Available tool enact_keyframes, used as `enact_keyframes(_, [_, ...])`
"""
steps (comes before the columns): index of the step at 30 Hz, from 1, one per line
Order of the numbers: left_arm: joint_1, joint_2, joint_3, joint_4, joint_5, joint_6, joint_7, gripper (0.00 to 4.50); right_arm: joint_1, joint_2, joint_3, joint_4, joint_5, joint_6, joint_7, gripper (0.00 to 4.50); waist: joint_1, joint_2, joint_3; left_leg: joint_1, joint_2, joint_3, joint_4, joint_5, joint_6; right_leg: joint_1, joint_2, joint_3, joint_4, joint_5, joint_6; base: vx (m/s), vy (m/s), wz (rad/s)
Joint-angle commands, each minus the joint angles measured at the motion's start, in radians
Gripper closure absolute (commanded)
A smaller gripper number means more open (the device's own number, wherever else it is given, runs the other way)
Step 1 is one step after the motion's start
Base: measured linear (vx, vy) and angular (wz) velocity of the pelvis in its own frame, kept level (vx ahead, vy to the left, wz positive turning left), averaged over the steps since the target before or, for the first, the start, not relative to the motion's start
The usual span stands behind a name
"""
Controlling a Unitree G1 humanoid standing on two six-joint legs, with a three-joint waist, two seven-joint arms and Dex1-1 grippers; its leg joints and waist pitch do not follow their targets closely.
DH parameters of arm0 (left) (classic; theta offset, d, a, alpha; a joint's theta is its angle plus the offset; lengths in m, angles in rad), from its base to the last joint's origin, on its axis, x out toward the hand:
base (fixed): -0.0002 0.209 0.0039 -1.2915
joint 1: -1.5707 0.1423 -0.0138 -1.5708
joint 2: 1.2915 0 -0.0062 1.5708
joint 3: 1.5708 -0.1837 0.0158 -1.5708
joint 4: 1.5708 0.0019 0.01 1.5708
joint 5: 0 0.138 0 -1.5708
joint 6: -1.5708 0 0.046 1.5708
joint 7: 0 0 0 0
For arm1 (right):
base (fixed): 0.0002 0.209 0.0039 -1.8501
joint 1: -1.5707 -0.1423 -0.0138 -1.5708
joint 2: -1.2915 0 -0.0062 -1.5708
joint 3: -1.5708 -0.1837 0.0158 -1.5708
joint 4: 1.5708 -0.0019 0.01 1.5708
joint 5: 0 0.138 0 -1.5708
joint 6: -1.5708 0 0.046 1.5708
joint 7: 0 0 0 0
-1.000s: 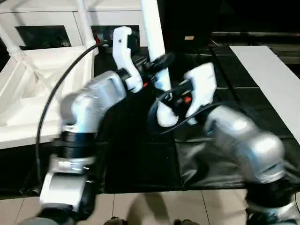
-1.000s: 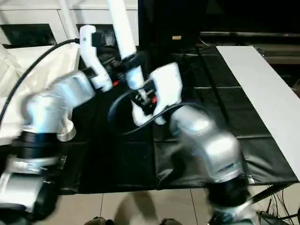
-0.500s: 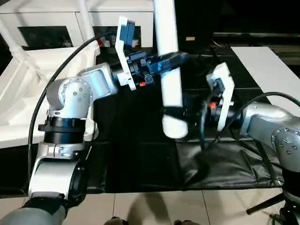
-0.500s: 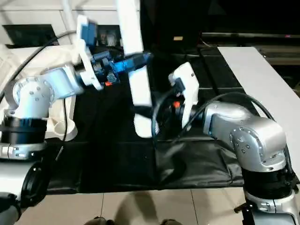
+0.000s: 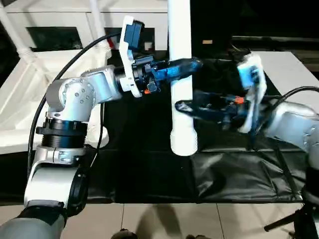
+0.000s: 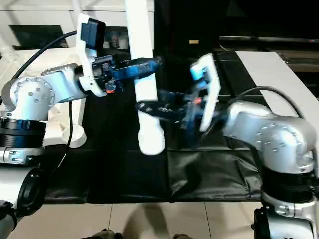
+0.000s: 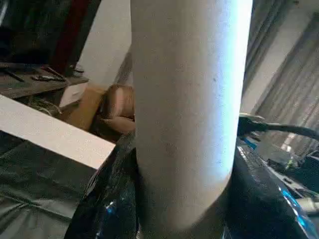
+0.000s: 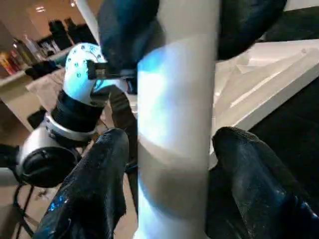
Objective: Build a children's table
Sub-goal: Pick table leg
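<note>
Leg (image 5: 181,94) upright at frame centre, pinched by left gripper (image 5: 187,64), lower end hanging free above the black mat (image 5: 149,174). Right gripper (image 5: 192,107) spread around it lower down, small gaps either side; half a second ago already across it. Tabletop (image 5: 15,99) at left edge.

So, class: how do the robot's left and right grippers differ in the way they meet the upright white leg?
The left gripper is clamped on the table leg higher up; the right gripper sits lower, its fingers straddling the leg with gaps, not gripping. They approach from opposite sides. Both have black fingers.
</note>
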Motion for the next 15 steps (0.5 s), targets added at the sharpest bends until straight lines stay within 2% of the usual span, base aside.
enact_keyframes(1, [-0.022, 0.000, 0.021, 0.017, -0.018, 0.011, -0.005, 2.64, -0.015, -0.010, -0.018, 0.006, 0.020, 0.019, 0.007, 1.49, 0.002, -0.005, -0.083, 0.017, 0.023, -0.002, -0.062, -0.106, 0.005, 0.062, -0.027, 0.017, -0.055, -0.103, -0.270, 0.000, 0.000, 0.00])
enact_keyframes(6, [-0.064, -0.038, 0.119, 0.097, -0.091, 0.073, 0.075, 2.64, -0.017, -0.014, -0.031, 0.002, 0.053, 0.051, -0.005, 1.49, 0.004, -0.006, -0.082, 0.017, 0.022, -0.002, -0.062, -0.120, -0.006, 0.062, -0.029, 0.018, -0.057, -0.133, -0.265, 0.000, 0.000, 0.00])
enact_keyframes(8, [-0.073, -0.045, 0.136, 0.116, -0.097, 0.081, 0.100, 2.64, -0.018, -0.013, -0.037, 0.001, 0.066, 0.059, -0.014, 1.49, 0.004, -0.007, -0.081, 0.016, 0.021, -0.003, -0.061, -0.119, -0.002, 0.063, -0.029, 0.018, -0.059, -0.130, -0.262, 0.000, 0.000, 0.00])
enact_keyframes(9, [-0.083, -0.054, 0.157, 0.141, -0.098, 0.085, 0.143, 2.64, -0.018, -0.011, -0.044, -0.001, 0.078, 0.066, -0.022, 1.49, 0.004, -0.003, -0.077, 0.016, 0.022, -0.004, -0.063, -0.130, -0.006, 0.061, -0.030, 0.017, -0.060, -0.148, -0.259, 0.000, 0.000, 0.00])
enact_keyframes(10, [-0.083, -0.054, 0.157, 0.141, -0.098, 0.085, 0.143, 2.64, -0.018, -0.011, -0.044, -0.001, 0.078, 0.066, -0.022, 1.49, 0.004, -0.006, -0.078, 0.016, 0.021, -0.004, -0.062, -0.131, -0.006, 0.062, -0.030, 0.017, -0.063, -0.156, -0.254, 0.000, 0.000, 0.00])
enact_keyframes(11, [-0.092, -0.060, 0.176, 0.161, -0.107, 0.092, 0.175, 2.64, -0.017, -0.010, -0.049, -0.004, 0.090, 0.073, -0.031, 1.49, 0.004, -0.005, -0.074, 0.014, 0.021, -0.004, -0.064, -0.131, -0.008, 0.061, -0.029, 0.017, -0.062, -0.156, -0.251, 0.000, 0.000, 0.00])
enact_keyframes(13, [-0.092, -0.060, 0.176, 0.161, -0.107, 0.092, 0.175, 2.64, -0.017, -0.010, -0.049, -0.004, 0.090, 0.073, -0.031, 1.49, 0.003, -0.006, -0.076, 0.015, 0.021, -0.005, -0.064, -0.124, -0.007, 0.062, -0.029, 0.017, -0.062, -0.150, -0.248, 0.000, 0.000, 0.00])
enact_keyframes(14, [-0.109, -0.067, 0.215, 0.195, -0.144, 0.120, 0.210, 2.64, -0.017, -0.004, -0.067, -0.006, 0.117, 0.085, -0.048, 1.49, 0.002, -0.002, -0.067, 0.013, 0.018, -0.004, -0.065, -0.129, -0.007, 0.057, -0.028, 0.018, -0.064, -0.152, -0.248, 0.000, 0.000, 0.00])
enact_keyframes(15, [-0.109, -0.067, 0.215, 0.195, -0.144, 0.120, 0.210, 2.64, -0.017, -0.004, -0.067, -0.006, 0.117, 0.085, -0.048, 1.49, 0.002, -0.006, -0.070, 0.014, 0.018, -0.004, -0.064, -0.132, -0.005, 0.060, -0.028, 0.017, -0.065, -0.157, -0.248, 0.000, 0.000, 0.00])
